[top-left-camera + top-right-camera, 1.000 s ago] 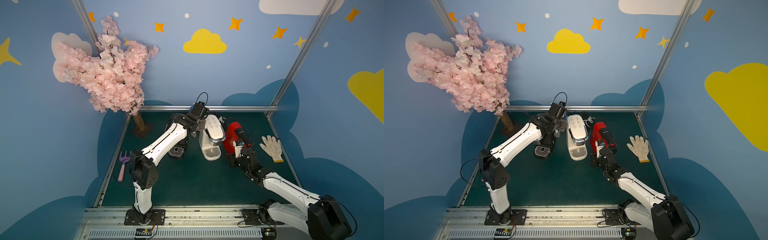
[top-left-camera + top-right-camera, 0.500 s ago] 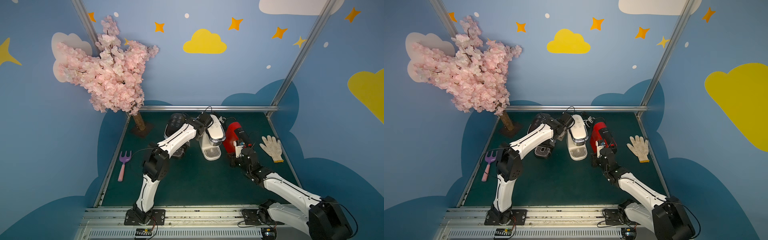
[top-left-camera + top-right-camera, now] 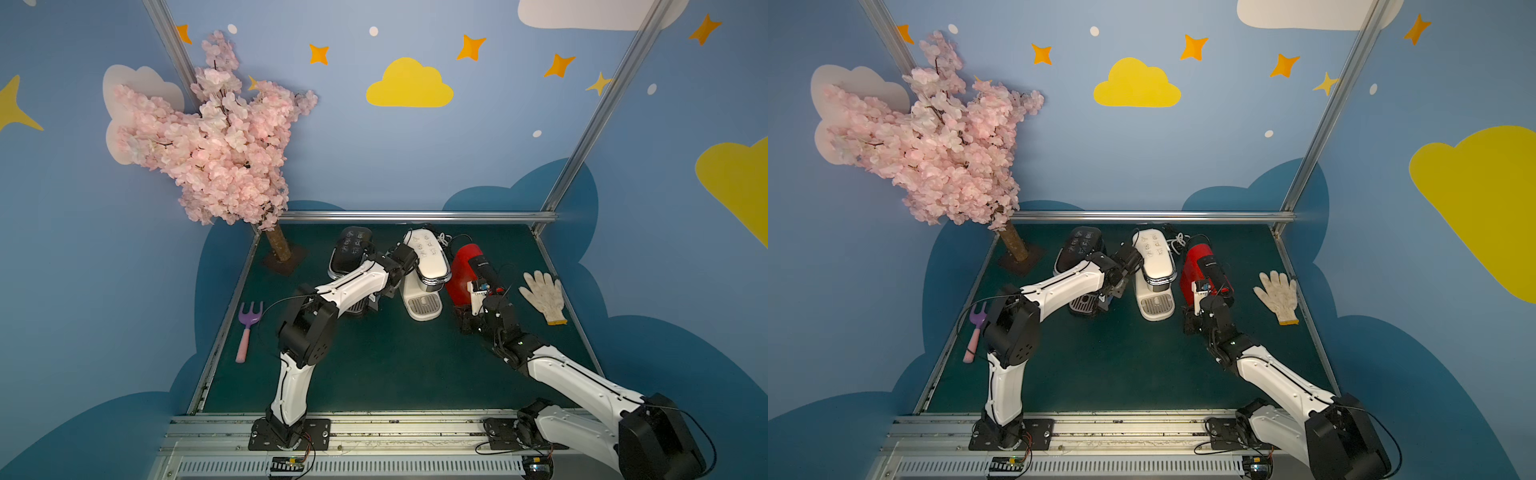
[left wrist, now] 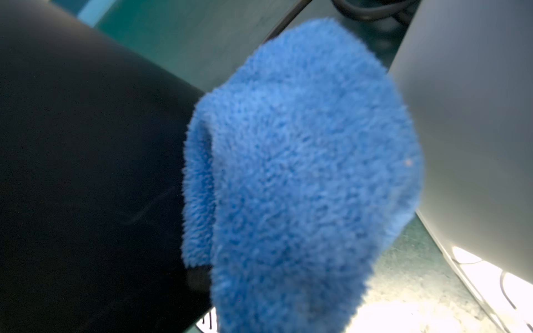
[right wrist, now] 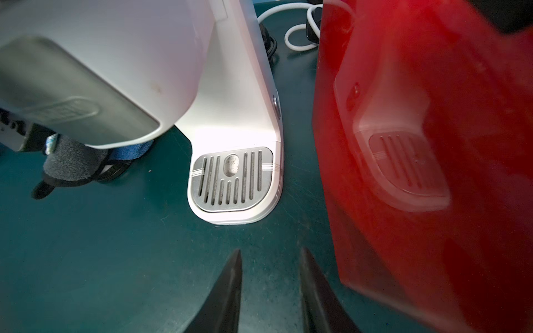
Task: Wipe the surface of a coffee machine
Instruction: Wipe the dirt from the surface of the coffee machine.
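Entry: cream-white capsule coffee machine [image 3: 428,266], upright at the back-centre of the green tabletop [image 3: 395,365], between the black machine [image 3: 351,249] and the red-and-black machine [image 3: 465,270], with its drip grille facing me. My left gripper [image 3: 1108,295] is clamped on a blue microfibre cloth [image 4: 302,178] and sits in the gap on the black machine's side, placed, I judge, to press the cloth against the black flank. My right gripper [image 5: 269,259] sits low before the red machine, jaws partly apart and empty, clear of the wiping; a work glove [image 3: 544,295] and a purple toy fork [image 3: 249,324] lie at the edges.

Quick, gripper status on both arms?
Left gripper: closed on the blue cloth.
Right gripper: open, holding nothing.
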### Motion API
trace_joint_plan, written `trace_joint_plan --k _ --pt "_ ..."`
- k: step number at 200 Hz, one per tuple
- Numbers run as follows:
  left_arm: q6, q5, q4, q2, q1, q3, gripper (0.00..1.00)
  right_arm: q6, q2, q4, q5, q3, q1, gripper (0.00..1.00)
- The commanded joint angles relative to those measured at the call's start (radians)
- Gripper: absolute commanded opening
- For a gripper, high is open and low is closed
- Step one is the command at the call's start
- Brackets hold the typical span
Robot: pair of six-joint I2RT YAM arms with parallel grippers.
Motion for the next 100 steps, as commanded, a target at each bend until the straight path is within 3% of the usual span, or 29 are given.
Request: trace_joint_plan --k 1,49,100 --pt "-0.038 0.029 -0.012 0.011 -0.002 -0.067 0.03 0.002 -0.019 -0.005 0.01 0.025 0.006 0.34" --pt "-0.053 0.071 0.047 -0.12 -0.004 -0.072 0.03 0.003 -0.01 -0.003 0.002 0.028 0.005 0.34" --pt "-0.02 0.043 0.357 -0.312 -0.002 -0.181 0.03 0.003 -0.013 -0.004 0.005 0.028 0.006 0.34"
